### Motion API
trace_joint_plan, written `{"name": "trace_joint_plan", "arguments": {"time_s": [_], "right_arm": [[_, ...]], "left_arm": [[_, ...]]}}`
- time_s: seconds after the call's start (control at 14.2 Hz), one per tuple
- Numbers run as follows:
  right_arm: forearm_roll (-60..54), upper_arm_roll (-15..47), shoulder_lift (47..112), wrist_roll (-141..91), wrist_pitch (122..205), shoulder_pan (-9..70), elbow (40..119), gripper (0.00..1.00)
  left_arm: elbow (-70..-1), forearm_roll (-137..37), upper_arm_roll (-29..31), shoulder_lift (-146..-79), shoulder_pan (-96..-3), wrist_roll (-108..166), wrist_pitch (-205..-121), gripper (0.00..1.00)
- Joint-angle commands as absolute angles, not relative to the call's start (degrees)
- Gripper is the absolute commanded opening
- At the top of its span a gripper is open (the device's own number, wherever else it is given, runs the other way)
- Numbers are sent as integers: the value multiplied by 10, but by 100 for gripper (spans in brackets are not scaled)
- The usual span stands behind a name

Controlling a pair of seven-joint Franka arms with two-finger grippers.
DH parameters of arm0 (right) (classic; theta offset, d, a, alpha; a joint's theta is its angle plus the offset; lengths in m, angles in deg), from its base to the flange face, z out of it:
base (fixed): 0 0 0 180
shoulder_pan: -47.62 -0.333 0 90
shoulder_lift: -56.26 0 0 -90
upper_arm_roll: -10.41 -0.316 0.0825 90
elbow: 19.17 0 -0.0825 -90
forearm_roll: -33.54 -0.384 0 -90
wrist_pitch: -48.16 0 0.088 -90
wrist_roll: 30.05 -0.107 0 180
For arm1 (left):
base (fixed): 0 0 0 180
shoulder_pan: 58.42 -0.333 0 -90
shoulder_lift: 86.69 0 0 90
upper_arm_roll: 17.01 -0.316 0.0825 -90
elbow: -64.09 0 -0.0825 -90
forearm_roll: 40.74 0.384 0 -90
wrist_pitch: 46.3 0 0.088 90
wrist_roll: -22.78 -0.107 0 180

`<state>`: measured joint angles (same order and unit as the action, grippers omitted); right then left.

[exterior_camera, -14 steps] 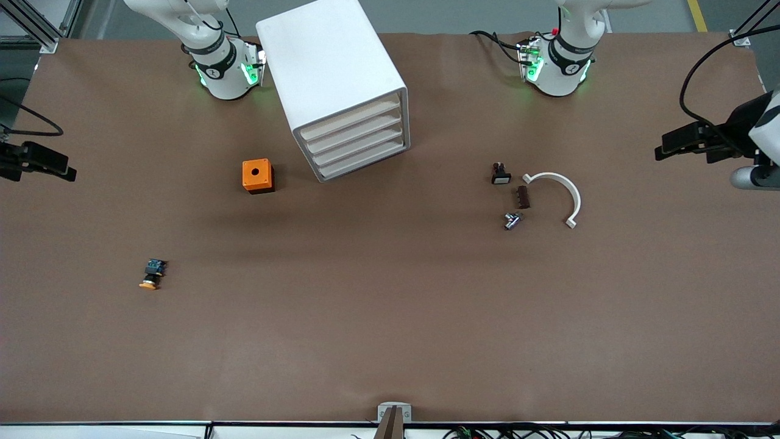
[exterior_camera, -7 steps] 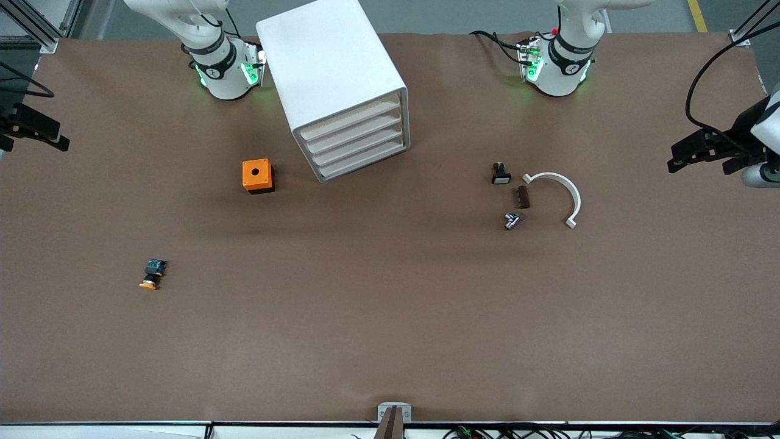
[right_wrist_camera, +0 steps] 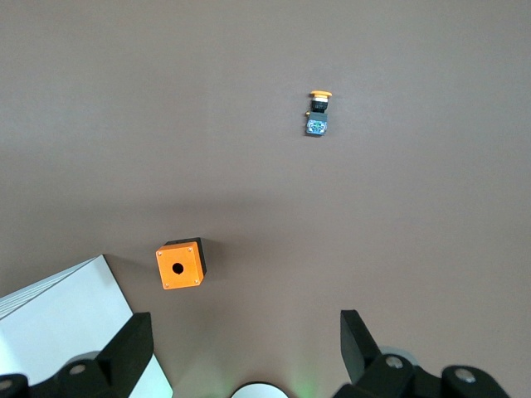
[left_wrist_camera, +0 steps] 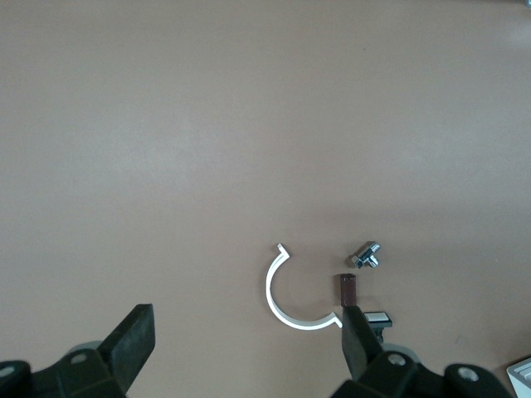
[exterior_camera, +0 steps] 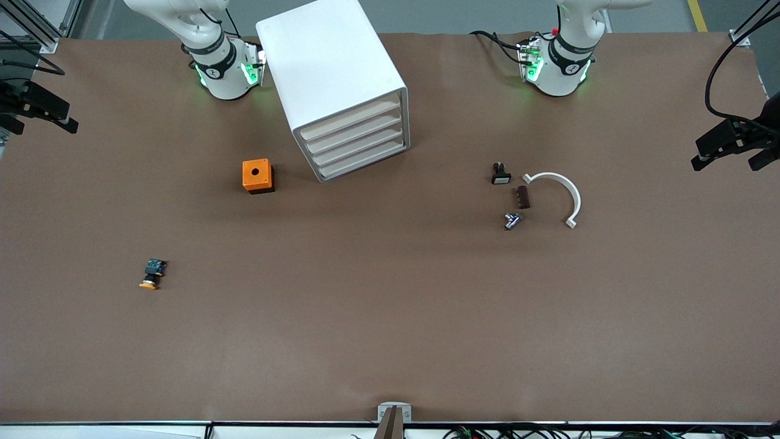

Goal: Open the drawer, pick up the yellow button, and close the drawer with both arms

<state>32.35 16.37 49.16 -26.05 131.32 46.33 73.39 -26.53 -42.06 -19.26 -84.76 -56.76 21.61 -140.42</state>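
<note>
The white cabinet (exterior_camera: 332, 73) stands between the arm bases, its four drawers all shut; the uppermost drawer (exterior_camera: 352, 119) is flush with the front. The button (exterior_camera: 152, 274), with orange cap and blue rear block, lies on the table toward the right arm's end, nearer the front camera than the cabinet; it also shows in the right wrist view (right_wrist_camera: 317, 116). My right gripper (exterior_camera: 42, 113) hangs open and empty over the table's edge at the right arm's end (right_wrist_camera: 247, 340). My left gripper (exterior_camera: 728, 149) hangs open and empty over the left arm's end (left_wrist_camera: 247, 340).
An orange cube box with a hole (exterior_camera: 257, 175) sits beside the cabinet (right_wrist_camera: 180, 264). Toward the left arm's end lie a white curved part (exterior_camera: 557, 189), a black-and-white part (exterior_camera: 501, 174), a brown block (exterior_camera: 523, 197) and a metal fitting (exterior_camera: 512, 220).
Both grippers have moved: the left one slid toward the view's edge, the right one toward the robots' side. Nothing on the table has moved.
</note>
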Motion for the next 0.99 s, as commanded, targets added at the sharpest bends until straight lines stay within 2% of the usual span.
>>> {"name": "trace_joint_plan", "arguments": {"time_s": [0.0,0.92], "right_arm": [[336,165,478,-257,1322,459,750,100],[347,162,470,-255,1314,463,748,100]], "left_arm": [[-266,-407,-193,-841,-567,208,-1407,100],[-265,-411,-190,-851,-567,208,-1411,100]]}}
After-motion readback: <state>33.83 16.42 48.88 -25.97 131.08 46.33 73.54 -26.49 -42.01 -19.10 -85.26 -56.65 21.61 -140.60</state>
